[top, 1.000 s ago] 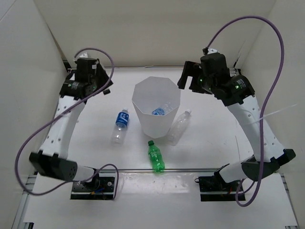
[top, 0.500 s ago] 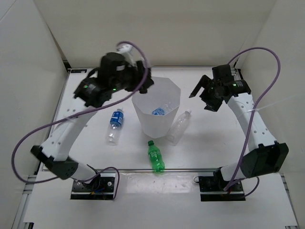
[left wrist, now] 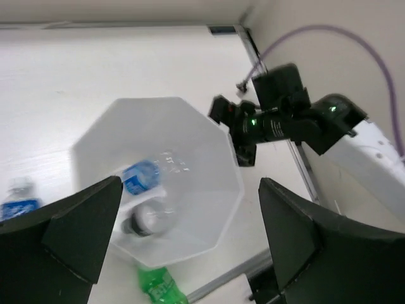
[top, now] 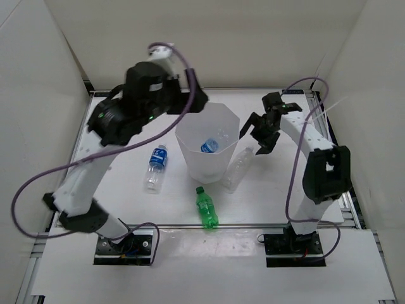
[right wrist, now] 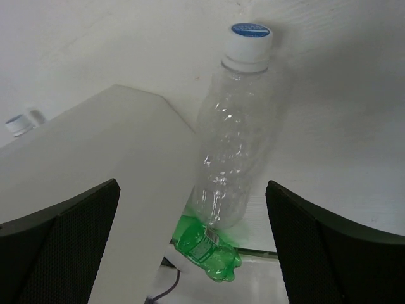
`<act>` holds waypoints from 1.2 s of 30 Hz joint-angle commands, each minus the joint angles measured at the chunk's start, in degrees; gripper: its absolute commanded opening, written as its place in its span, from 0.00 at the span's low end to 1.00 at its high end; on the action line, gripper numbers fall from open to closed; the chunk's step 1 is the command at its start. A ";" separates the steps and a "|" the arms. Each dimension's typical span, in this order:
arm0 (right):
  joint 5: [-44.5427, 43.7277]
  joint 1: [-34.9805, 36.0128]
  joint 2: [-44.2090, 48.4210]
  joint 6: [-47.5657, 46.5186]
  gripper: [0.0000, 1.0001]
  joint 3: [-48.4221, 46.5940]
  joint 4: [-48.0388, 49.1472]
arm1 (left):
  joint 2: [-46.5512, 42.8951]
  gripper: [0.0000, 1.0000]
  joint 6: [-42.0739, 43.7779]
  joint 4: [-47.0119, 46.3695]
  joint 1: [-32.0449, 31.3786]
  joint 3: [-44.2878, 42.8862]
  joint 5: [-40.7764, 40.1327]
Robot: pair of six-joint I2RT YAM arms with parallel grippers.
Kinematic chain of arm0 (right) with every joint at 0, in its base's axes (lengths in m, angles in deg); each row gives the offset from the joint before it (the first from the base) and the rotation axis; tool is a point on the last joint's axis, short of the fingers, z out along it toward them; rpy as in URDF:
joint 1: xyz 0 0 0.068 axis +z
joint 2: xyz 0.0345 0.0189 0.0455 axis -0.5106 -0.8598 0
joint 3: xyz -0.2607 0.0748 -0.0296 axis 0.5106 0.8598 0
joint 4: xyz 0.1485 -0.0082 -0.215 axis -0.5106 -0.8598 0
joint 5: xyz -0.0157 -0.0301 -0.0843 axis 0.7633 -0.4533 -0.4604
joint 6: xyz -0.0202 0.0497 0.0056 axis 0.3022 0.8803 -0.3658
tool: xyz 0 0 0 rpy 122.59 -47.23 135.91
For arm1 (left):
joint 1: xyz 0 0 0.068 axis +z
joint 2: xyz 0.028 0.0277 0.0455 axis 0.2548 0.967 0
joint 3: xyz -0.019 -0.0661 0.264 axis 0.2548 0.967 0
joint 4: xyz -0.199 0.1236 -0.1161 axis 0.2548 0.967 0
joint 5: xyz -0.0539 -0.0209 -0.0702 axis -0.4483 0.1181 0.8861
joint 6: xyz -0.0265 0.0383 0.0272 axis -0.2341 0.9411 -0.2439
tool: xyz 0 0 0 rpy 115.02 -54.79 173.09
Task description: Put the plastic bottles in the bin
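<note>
Left hand (left wrist: 190, 182) is held spread wide and empty above the bin (top: 205, 168), in which a blue-labelled bottle (left wrist: 140, 177) lies. Right hand (right wrist: 193, 183), equally spread and empty, is poised over a clear bottle (right wrist: 237, 145) lying at the bin's 4 o'clock, just beside its wall. A pick is judged in hand: lowering and closing across the body is called for. Room is tight bin-side; open desk (top: 272, 190) lies at 3 o'clock. A green bottle (top: 207, 208) is seen at 6 o'clock and a second labelled bottle (top: 155, 166) at 8 o'clock.

One white bin (top: 207, 136). Three on the desk (top: 272, 190): blue-labelled bottle (top: 155, 166), clear bottle (top: 239, 168), green bottle (top: 207, 208). Two more inside: second blue-labelled bottle (left wrist: 140, 177), dark-capped bottle (left wrist: 149, 218).
</note>
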 commanded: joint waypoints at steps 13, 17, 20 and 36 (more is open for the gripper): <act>2.80 2.17 -21.02 -1.96 0.89 -4.19 -0.27 | -27.12 1.00 -5.21 -3.38 1.95 35.61 -52.03; -0.89 2.17 -18.50 -4.16 0.78 -0.60 -0.80 | -27.12 1.00 -11.00 -2.41 4.75 43.87 -49.51; -5.46 1.48 -12.00 -5.49 0.64 2.21 -1.51 | -25.37 1.00 -21.09 1.10 6.79 48.02 -48.00; -23.13 5.59 15.12 -8.55 0.47 -29.87 -7.22 | -18.86 0.97 -15.24 -17.07 15.75 72.55 -30.60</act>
